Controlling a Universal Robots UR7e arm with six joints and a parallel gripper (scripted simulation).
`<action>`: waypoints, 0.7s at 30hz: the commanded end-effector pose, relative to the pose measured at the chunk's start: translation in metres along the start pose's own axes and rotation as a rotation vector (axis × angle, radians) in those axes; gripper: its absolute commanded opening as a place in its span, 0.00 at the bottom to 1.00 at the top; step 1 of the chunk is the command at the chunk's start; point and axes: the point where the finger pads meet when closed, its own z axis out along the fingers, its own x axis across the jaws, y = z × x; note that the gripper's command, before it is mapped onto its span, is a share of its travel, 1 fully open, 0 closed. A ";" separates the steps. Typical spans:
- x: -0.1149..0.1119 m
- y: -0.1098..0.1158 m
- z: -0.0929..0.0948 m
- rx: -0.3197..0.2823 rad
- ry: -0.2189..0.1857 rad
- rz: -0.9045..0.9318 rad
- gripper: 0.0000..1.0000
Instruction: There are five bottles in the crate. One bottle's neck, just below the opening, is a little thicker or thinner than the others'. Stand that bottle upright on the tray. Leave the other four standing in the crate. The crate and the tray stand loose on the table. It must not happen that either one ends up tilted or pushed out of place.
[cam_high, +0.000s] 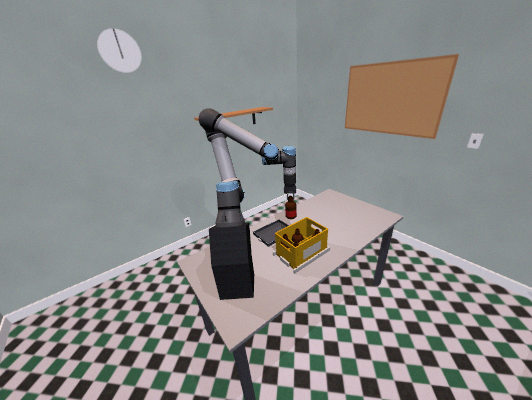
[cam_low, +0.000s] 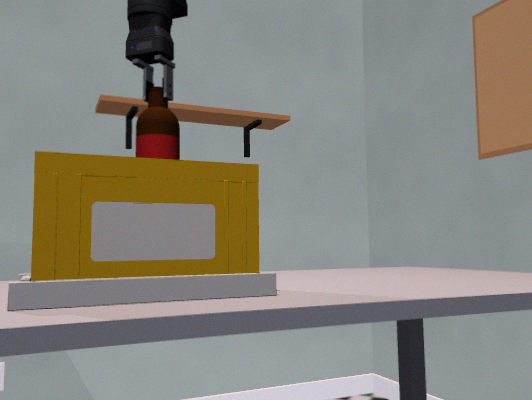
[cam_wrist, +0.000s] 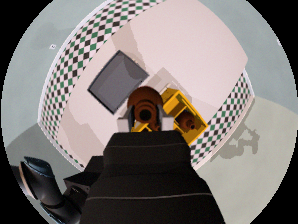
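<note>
My gripper (cam_high: 290, 196) (cam_low: 158, 92) is shut on the neck of a brown bottle with a red label (cam_high: 290, 208) (cam_low: 157, 131) (cam_wrist: 145, 106). The bottle hangs upright in the air, above the gap between the yellow crate (cam_high: 310, 246) (cam_low: 150, 175) (cam_wrist: 172, 103) and the dark tray (cam_high: 270, 231) (cam_wrist: 115, 82). In the top view the other brown bottles (cam_high: 297, 236) stand inside the crate. In the exterior view the crate wall hides the held bottle's bottom and the tray. The tray is empty.
The crate stands on a grey base plate (cam_low: 140, 294) on the table (cam_high: 345, 215) (cam_low: 400, 285). The arm's black pedestal (cam_high: 231, 260) stands on the table to the left. A wooden wall shelf (cam_low: 200, 114) is behind.
</note>
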 end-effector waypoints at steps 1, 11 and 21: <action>-0.011 -0.005 -0.001 0.000 0.001 0.000 0.00; -0.031 -0.014 -0.001 0.000 0.001 0.000 0.00; -0.050 -0.023 -0.001 0.000 0.001 0.000 0.00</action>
